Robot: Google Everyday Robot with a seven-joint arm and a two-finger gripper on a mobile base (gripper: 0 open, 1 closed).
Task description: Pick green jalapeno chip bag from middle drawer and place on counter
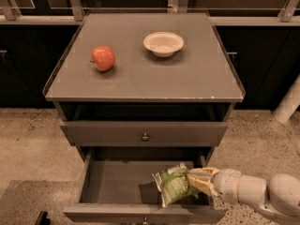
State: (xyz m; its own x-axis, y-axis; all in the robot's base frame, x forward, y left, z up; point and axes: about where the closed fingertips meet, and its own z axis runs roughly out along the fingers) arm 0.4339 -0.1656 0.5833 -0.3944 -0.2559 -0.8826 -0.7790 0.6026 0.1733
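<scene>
The green jalapeno chip bag (172,184) is an olive green wrinkly foil bag with white print. It hangs over the right part of the open middle drawer (112,184), lifted off the drawer floor. My gripper (193,182) reaches in from the lower right on a white arm and is shut on the bag's right edge. The counter (187,78) is the flat grey-brown cabinet top above, with pale chips on its front edge.
A red apple (103,58) sits on the counter's left side and a white bowl (163,43) at its back middle. A shut drawer with a small knob (145,136) lies above the open one. Speckled floor surrounds the cabinet. A white post (288,102) stands at right.
</scene>
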